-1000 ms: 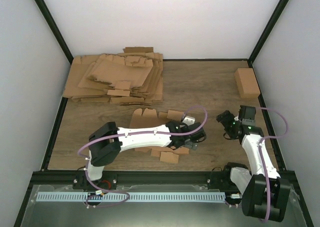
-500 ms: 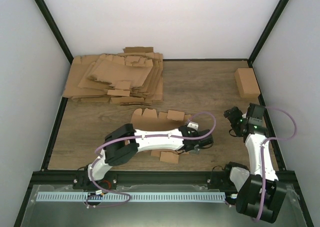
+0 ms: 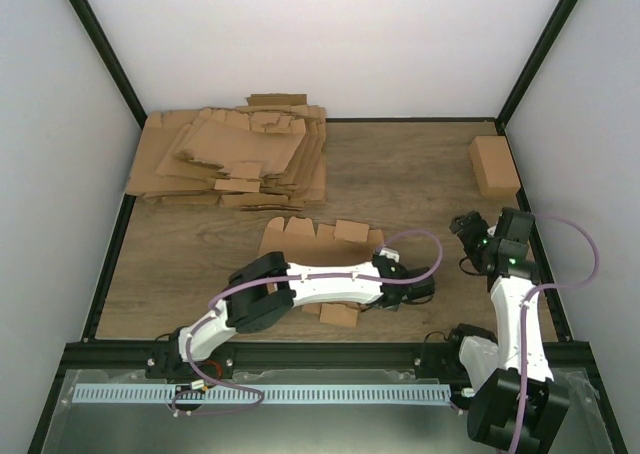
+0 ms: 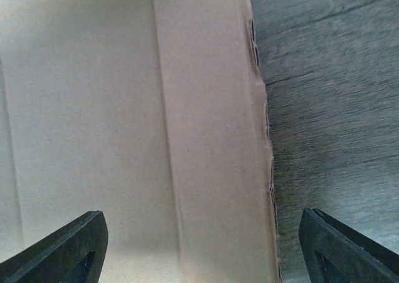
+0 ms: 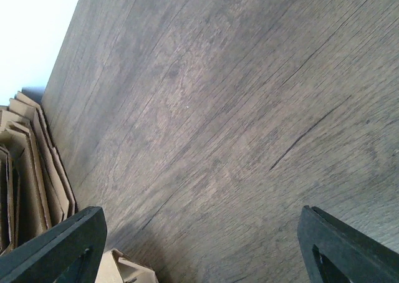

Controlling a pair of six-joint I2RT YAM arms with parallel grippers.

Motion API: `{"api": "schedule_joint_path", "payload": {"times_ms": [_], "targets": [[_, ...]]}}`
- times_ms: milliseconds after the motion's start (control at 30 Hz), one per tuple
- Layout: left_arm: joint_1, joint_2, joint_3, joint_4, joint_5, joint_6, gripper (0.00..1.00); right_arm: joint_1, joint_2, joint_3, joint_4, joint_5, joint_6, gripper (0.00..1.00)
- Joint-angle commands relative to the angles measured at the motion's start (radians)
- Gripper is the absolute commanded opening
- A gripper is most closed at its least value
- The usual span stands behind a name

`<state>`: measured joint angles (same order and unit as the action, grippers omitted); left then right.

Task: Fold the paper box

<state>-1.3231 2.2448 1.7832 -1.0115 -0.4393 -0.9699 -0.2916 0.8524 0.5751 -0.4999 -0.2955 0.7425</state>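
Note:
The paper box lies flat on the table as a creased brown die-cut sheet with tabs, partly under my left arm. My left gripper is low over the sheet's right edge. In the left wrist view the paper box fills the left and middle. My left gripper is open, one finger over the cardboard and the other over bare wood. My right gripper hangs to the right of the sheet, apart from it. My right gripper is open in its own view, over bare table, with a corner of the paper box at the bottom.
A thick heap of flat cardboard sheets lies at the back left; it is the heap of sheets at the left edge of the right wrist view. A small folded carton stands at the back right. White walls and a black frame enclose the table.
My left arm has come down lower over the sheet, and its jaws have narrowed a little. My right gripper has drawn back to the right, away from the sheet.

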Motion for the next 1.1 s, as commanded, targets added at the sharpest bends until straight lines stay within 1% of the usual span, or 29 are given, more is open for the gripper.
{"api": "schedule_joint_path", "payload": {"times_ms": [0, 100, 167, 233, 300, 367, 567, 700, 867, 933, 1067], "targets": [[-0.01, 0.065, 0.063, -0.087, -0.022, -0.024, 0.86, -0.008, -0.02, 0.032, 0.01, 0.001, 0.009, 0.87], [-0.009, 0.076, 0.066, -0.062, -0.008, -0.016, 0.86, -0.008, -0.044, 0.032, 0.011, 0.002, 0.01, 0.87], [-0.01, 0.088, 0.081, -0.054, -0.013, -0.007, 0.82, -0.008, -0.056, 0.032, 0.011, 0.006, 0.009, 0.87], [-0.009, 0.111, 0.113, -0.08, -0.035, -0.003, 0.79, -0.008, -0.063, 0.033, 0.008, 0.005, 0.01, 0.87], [-0.01, 0.141, 0.154, -0.141, -0.063, -0.006, 0.77, -0.008, -0.065, 0.031, 0.008, 0.001, 0.011, 0.87], [-0.012, 0.16, 0.184, -0.185, -0.093, -0.019, 0.72, -0.009, -0.065, 0.025, 0.008, -0.003, 0.011, 0.87], [-0.014, 0.159, 0.182, -0.242, -0.132, -0.074, 0.51, -0.009, -0.066, 0.019, 0.007, -0.004, 0.012, 0.87], [-0.016, 0.139, 0.181, -0.258, -0.14, -0.114, 0.35, -0.009, -0.069, 0.019, 0.012, -0.008, 0.012, 0.87], [-0.016, 0.087, 0.182, -0.231, -0.117, -0.132, 0.08, -0.009, -0.066, 0.018, 0.007, -0.012, 0.003, 0.88], [-0.015, 0.052, 0.184, -0.208, -0.107, -0.134, 0.04, -0.009, -0.068, 0.016, 0.007, -0.011, 0.0, 0.88], [-0.014, -0.02, 0.183, -0.185, -0.105, -0.154, 0.04, -0.007, -0.07, 0.015, 0.005, -0.012, -0.007, 0.88]]}}
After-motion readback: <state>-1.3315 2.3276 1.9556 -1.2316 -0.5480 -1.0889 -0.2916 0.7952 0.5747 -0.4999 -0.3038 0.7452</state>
